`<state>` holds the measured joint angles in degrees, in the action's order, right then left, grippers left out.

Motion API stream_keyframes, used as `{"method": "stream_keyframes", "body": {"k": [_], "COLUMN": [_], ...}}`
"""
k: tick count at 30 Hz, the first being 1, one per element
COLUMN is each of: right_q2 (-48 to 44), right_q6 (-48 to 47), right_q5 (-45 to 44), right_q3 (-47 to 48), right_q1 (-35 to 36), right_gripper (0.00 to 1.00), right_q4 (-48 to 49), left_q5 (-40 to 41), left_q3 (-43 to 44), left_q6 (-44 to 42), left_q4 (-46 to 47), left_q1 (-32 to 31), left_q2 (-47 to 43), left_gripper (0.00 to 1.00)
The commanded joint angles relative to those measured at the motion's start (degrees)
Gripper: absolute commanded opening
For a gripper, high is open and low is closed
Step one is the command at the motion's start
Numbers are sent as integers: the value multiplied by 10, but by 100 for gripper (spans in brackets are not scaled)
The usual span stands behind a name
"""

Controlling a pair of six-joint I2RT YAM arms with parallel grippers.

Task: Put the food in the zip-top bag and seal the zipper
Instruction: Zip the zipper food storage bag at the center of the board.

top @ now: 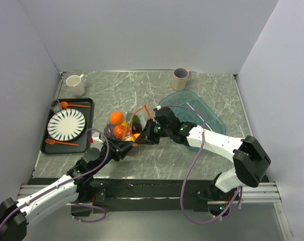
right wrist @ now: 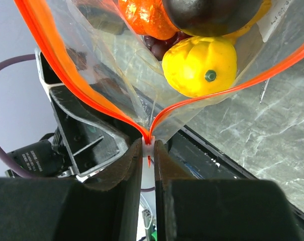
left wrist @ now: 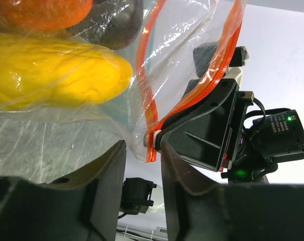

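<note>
The right claw (right wrist: pixel 148 150) is closed tight on the small white slider tab (right wrist: pixel 148 144) at the end of the zipper (left wrist: pixel 223 50), its two fingers pressed together with only the tab between them. The left claw (left wrist: pixel 143 165) faces it from the other side, its fingers a narrow gap apart. The same corner of the zip-top bag (top: pixel 122 125) dips into that gap without being visibly clamped. The bag rests on the table (top: pixel 141 90) just left of the teal bowl (top: pixel 192 103), as the top camera sees it. Its mouth is spread, the two orange strips parting from the slider in a V. Inside, the right wrist camera shows a lobed yellow vegetable (right wrist: pixel 199 65), a dark plum (right wrist: pixel 207 12), an orange (right wrist: pixel 141 17) and a few purple grapes (right wrist: pixel 159 45). The left wrist camera shows instead an elongated yellow piece (left wrist: pixel 56 70) pressed against the film. Some dark print at the bag's edge in the right wrist view is cut off and cannot be read. Only the top camera takes in the things farther left of the teal bowl, beyond the bag: a black tray (top: pixel 86 143) with a striped plate (top: pixel 66 124) and orange cutlery, and a white mug (top: pixel 75 84). It also shows a grey mug (top: pixel 181 79) behind the bowl.
</note>
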<state>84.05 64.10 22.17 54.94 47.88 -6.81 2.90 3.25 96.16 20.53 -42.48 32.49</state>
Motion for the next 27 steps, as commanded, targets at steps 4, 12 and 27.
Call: {"method": "stream_keyframes", "body": {"k": [4,12,27], "right_q2": [2,2,20], "right_q6": [14,16,10], "right_q5": [11,16,8], "right_q3": [10,10,31], "right_q1": [6,12,11], "right_gripper": [2,2,1], "right_q4": [24,29,14], "left_q5": [11,2,10], "left_q3": [28,32,33], "left_q6": [-28,-29,-31], "left_q4": [29,75,35], "left_q1": [-3,-3,-9], "left_q2": [5,51,11], "left_gripper": [35,34,21]}}
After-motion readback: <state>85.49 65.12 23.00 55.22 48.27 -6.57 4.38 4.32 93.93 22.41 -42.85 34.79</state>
